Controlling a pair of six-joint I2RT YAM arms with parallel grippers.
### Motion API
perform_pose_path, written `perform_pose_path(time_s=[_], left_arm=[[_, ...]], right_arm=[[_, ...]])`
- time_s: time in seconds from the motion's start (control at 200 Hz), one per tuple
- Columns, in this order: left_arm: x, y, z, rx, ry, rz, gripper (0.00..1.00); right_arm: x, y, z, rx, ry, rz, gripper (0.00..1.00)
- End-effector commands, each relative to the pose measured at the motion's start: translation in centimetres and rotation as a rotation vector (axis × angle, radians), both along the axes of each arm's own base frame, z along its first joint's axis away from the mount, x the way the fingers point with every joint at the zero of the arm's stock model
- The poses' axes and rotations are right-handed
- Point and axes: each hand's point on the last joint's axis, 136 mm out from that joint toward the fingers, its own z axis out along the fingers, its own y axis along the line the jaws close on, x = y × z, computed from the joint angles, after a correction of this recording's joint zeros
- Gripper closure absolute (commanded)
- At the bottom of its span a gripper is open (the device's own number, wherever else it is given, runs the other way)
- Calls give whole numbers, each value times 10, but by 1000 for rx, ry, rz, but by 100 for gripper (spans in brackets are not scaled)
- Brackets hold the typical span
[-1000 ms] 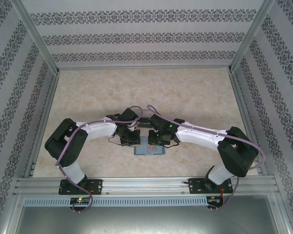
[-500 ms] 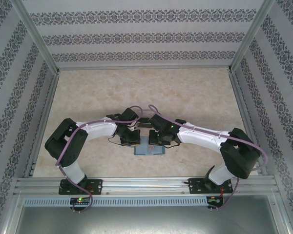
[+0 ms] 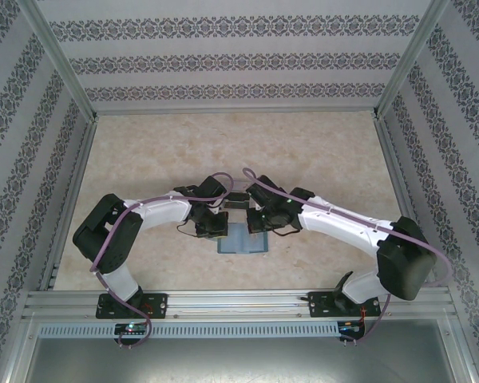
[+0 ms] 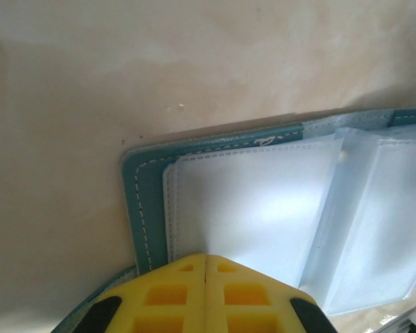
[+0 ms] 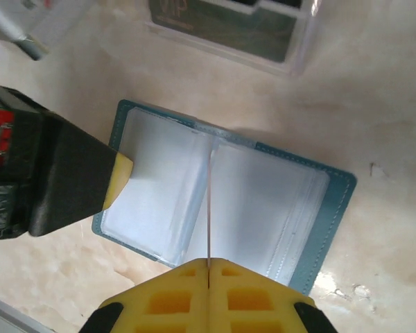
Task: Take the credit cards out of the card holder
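Note:
The teal-blue card holder lies open on the table, its clear sleeves facing up. My left gripper is shut, its yellow tips set down on the holder's left page beside the stitched teal edge; from the right wrist its finger shows at the middle of that page's outer edge. My right gripper is shut on a thin pale credit card, seen edge-on, standing over the holder's fold. From above, both grippers meet over the holder.
A clear plastic square tray holding a dark green card stands just beyond the holder; from above the tray lies between the two wrists. Bare marbled tabletop surrounds them, fenced by metal rails and patterned walls.
My right gripper has closed on the card and its arm has swung outward to the right, the wrist shifting slightly back. The left arm and the holder have stayed put.

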Motion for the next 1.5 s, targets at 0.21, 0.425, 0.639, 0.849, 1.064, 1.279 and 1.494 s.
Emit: perform_pose_path(time_s=[0.21,0.425,0.639,0.849,1.064,1.279,1.494], left_arm=[[-8,20,0,101,-16,-25,97],[-7,21,2,100,-23,-22,93],[-2,27,16,107,-52,1,86],[-1,43,30,114,-90,46,86],[-7,64,35,125,-93,88,86],[-14,80,35,130,-84,121,86],[-14,86,37,127,-80,135,85]], right_arm=[[33,-12,32,-104,-209,415,96],[48,-10,40,-216,-327,720,98],[84,-10,48,-252,-339,802,98],[107,0,47,-271,-322,896,98],[122,14,43,-262,-289,985,97],[133,29,33,-261,-255,1054,97],[141,32,19,-281,-213,1100,96]])
